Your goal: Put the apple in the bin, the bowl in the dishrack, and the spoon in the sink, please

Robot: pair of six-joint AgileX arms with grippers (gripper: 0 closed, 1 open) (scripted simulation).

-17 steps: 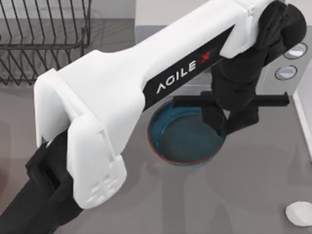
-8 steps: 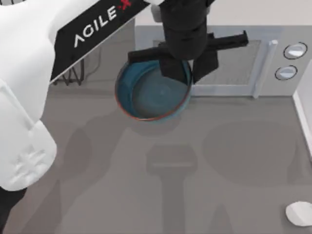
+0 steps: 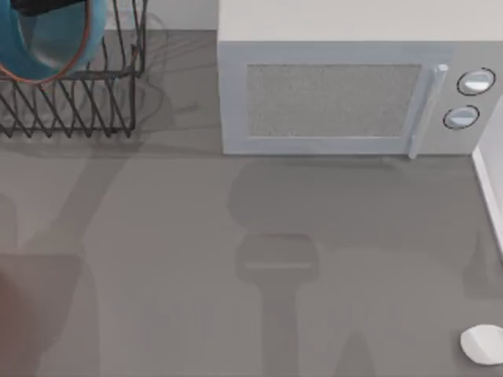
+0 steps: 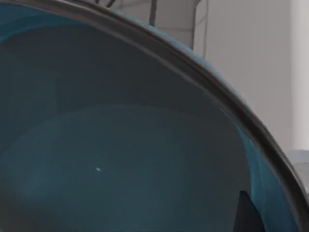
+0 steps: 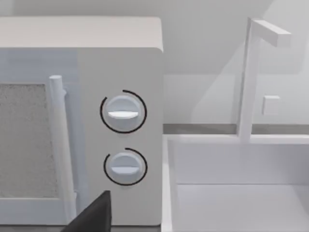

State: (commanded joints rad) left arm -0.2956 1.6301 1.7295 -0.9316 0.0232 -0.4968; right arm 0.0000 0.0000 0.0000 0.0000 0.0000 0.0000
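A grey table seen from above, with a white microwave [image 3: 346,94] at the back and a black wire dishrack [image 3: 71,102] in the back left corner. The teal-blue bowl [image 3: 51,35], rimmed in thin reddish brown, is roughly upright over the top of the dishrack. Whether it already rests on the wires or hangs just above them cannot be told. A dark part of the left gripper [image 3: 39,6] shows at the bowl's upper edge, seemingly pinching the rim, so the bowl looks carried rather than released.

From the left wrist, the bowl's smooth, glossy inside [image 4: 120,159] sits very close to the camera, its rim curving across the picture.

The bowl step appears nearly done, with only the setting down and letting go remaining. The spoon [image 3: 483,344], a small white oval, lies on the table near the front right corner, not yet moved. The sink [image 5: 241,193], a pale basin beside the microwave, shows from the right wrist, along with a dark tip of the right gripper [image 5: 94,215]; whether that one is spread or pressed together cannot be told.
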